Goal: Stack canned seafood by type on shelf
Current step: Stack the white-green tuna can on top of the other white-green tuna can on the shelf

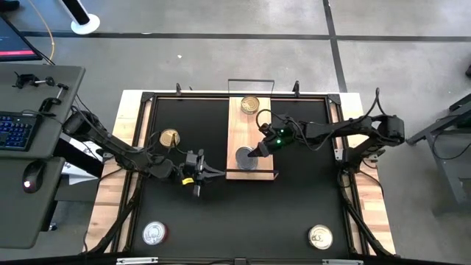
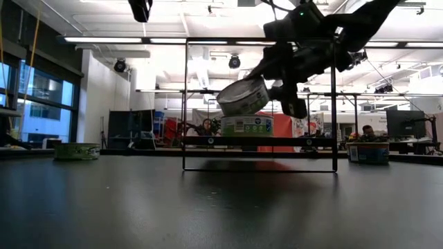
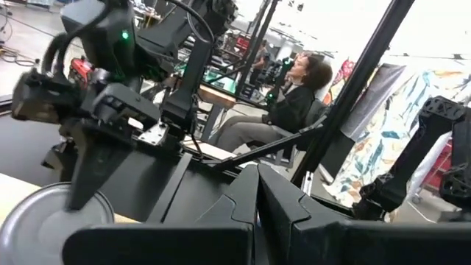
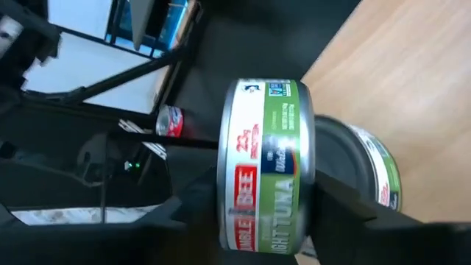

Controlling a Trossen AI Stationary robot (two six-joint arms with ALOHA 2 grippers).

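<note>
The shelf (image 1: 237, 125) is a light-wood plank in the middle of the black table. A gold-lidded can (image 1: 250, 104) sits at its far end. A silver-grey can (image 2: 247, 126) stands at its near end. Just above that one hangs a green-labelled tuna can (image 2: 243, 97), tilted, with my right gripper (image 1: 255, 152) shut on it. My left gripper (image 1: 215, 173) is shut and holds nothing. It hovers left of the shelf's near end, pointing at it. My right gripper pinches the tuna can between its two fingers, one on each flat end (image 4: 313, 199), with the label side facing the wrist. The fingers come from the table's right, slanting down. The can hangs tilted over the lower can; whether its low edge touches that can, I cannot tell.
A gold-lidded can (image 1: 169, 138) lies on the table left of the shelf. Two silver cans (image 1: 154, 233) (image 1: 320, 236) lie near the front edge. Black wire rails (image 2: 185, 104) stand at the shelf's ends. A desk with a keyboard (image 1: 15, 131) is far left.
</note>
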